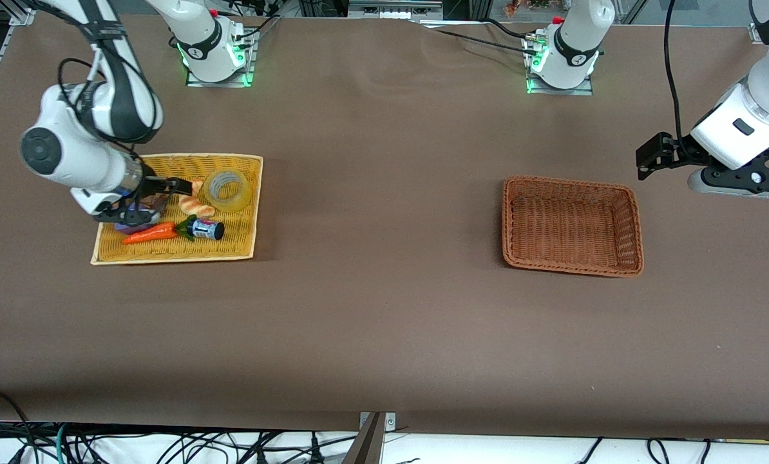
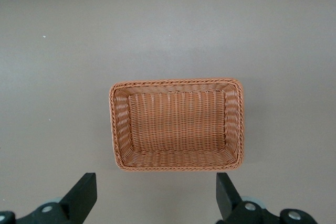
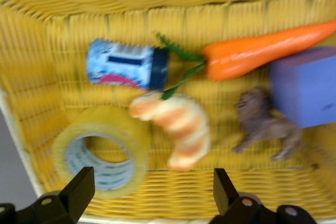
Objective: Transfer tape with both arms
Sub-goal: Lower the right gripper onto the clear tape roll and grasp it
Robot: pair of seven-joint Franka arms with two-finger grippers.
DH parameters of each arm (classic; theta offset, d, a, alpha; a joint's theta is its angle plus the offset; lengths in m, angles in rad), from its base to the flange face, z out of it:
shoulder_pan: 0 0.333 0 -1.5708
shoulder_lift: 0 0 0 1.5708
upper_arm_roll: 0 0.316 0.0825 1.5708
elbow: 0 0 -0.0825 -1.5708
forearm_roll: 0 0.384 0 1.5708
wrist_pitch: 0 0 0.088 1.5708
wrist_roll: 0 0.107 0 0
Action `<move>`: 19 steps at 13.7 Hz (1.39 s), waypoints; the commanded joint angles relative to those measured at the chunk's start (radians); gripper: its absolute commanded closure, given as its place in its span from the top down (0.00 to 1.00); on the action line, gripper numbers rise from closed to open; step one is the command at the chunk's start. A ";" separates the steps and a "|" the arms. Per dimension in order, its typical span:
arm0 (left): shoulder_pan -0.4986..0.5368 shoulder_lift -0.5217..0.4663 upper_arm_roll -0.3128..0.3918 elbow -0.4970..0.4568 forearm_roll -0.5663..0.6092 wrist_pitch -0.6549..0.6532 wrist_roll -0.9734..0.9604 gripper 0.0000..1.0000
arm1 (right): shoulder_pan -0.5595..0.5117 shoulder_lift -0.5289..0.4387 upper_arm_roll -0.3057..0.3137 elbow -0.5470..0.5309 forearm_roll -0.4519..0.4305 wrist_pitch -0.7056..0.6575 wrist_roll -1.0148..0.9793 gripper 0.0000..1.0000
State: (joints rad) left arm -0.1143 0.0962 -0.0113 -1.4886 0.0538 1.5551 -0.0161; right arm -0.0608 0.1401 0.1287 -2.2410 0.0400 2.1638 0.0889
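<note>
- We see the tape (image 1: 229, 191) lying flat in the yellow tray (image 1: 243, 248), beside the croissant toy (image 1: 196, 207).
- Our right gripper (image 1: 165, 188) hangs over that tray, jaws apart, holding nothing.
- Our left gripper (image 2: 155, 195) waits above the surface beside the brown basket (image 1: 636, 225), jaws apart.

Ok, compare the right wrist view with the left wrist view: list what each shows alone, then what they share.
Only the right wrist view: the yellow tray holding the tape, a croissant toy, a carrot, a small can, a purple block and a brown animal figure, under the open right gripper. Only the left wrist view: the empty brown basket below the open left gripper. Shared: brown table, though only a sliver shows beside the tray.
</note>
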 commanded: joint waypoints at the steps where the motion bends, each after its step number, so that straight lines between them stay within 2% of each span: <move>1: 0.004 0.008 0.002 0.024 -0.029 -0.006 0.018 1.00 | -0.005 -0.042 0.040 -0.048 0.011 0.037 0.060 1.00; 8: 0.004 0.008 0.002 0.024 -0.029 -0.006 0.018 1.00 | -0.005 -0.008 0.040 -0.138 0.004 0.168 0.060 1.00; 19: 0.004 0.008 0.004 0.024 -0.029 -0.006 0.018 1.00 | -0.002 0.098 0.043 -0.155 0.004 0.295 0.060 1.00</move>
State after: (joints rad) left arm -0.1143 0.0962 -0.0113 -1.4884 0.0538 1.5551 -0.0161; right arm -0.0612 0.2255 0.1656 -2.3830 0.0400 2.4253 0.1448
